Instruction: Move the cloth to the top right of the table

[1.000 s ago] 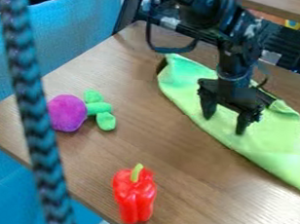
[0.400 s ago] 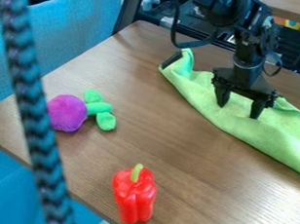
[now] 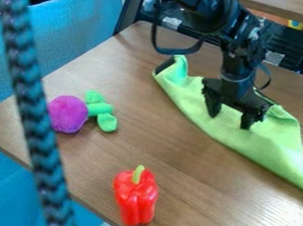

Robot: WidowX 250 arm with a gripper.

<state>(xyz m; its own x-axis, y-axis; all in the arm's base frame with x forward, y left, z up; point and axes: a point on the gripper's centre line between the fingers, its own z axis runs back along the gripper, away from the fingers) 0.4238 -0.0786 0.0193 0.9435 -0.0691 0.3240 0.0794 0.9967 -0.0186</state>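
The black gripper (image 3: 230, 120) hangs down over the middle of the green cloth (image 3: 251, 140), its two fingers standing apart and their tips at the cloth's surface. Rumpled and long, the cloth lies from the upper middle of the wooden table (image 3: 176, 171) down to the right edge of the view. A dark patch shows at its upper left corner and another at its right end. The part of the cloth behind the gripper is hidden.
A purple plush vegetable with green leaves (image 3: 68, 114) lies at the left. Near the front edge stands a red pepper (image 3: 135, 196). A braided cord (image 3: 32, 110) crosses the left side of the view. Dark equipment stands behind the table's back edge.
The gripper first went right and up, then came back left and slightly down. The cloth moved up and right, then shifted somewhat back left, its upper left corner now refolded.
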